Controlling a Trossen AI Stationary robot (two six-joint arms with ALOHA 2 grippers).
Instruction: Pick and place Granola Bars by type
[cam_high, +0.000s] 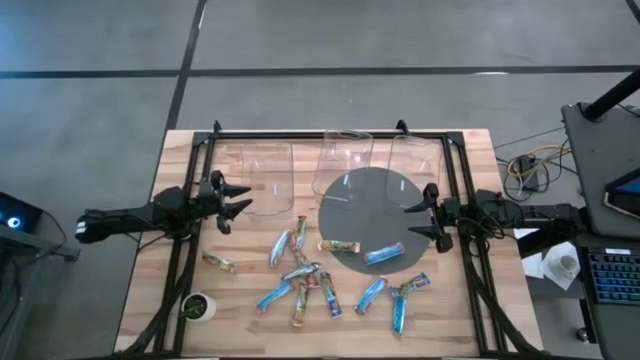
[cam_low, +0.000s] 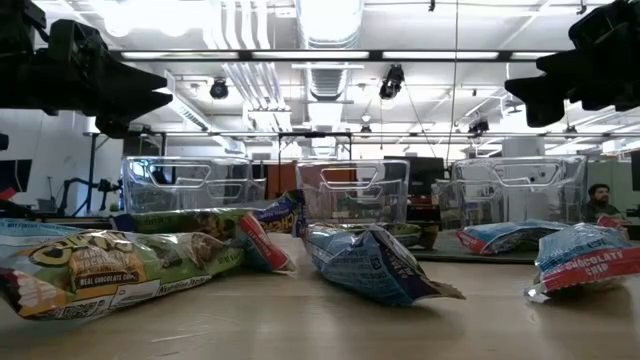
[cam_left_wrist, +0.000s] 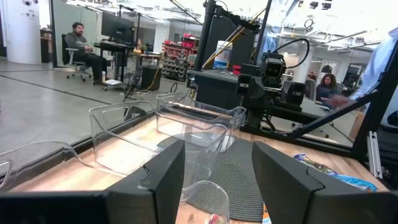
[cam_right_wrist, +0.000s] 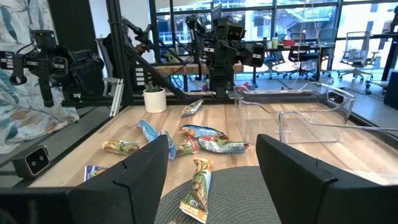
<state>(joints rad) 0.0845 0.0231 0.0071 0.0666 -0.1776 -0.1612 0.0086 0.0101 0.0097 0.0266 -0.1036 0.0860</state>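
Several granola bars lie flat and scattered on the wooden table's near half. Some are bright blue (cam_high: 275, 295), others tan-green (cam_high: 219, 263) or multicoloured (cam_high: 300, 303). A blue bar (cam_high: 384, 254) and a tan-green one (cam_high: 338, 245) rest on the round grey mat (cam_high: 365, 200). My left gripper (cam_high: 240, 200) hovers level at the table's left side, open and holding nothing. My right gripper (cam_high: 412, 220) hovers level at the right side over the mat's edge, open and holding nothing. Both point toward the table's middle, above the bars.
Three clear plastic bins (cam_high: 258, 168) (cam_high: 345, 160) (cam_high: 415, 160) stand in a row along the far edge. A small green plant in a white pot (cam_high: 198, 306) stands at the near left corner. Black frame rails (cam_high: 462, 190) run along the table's sides. People sit beyond the table.
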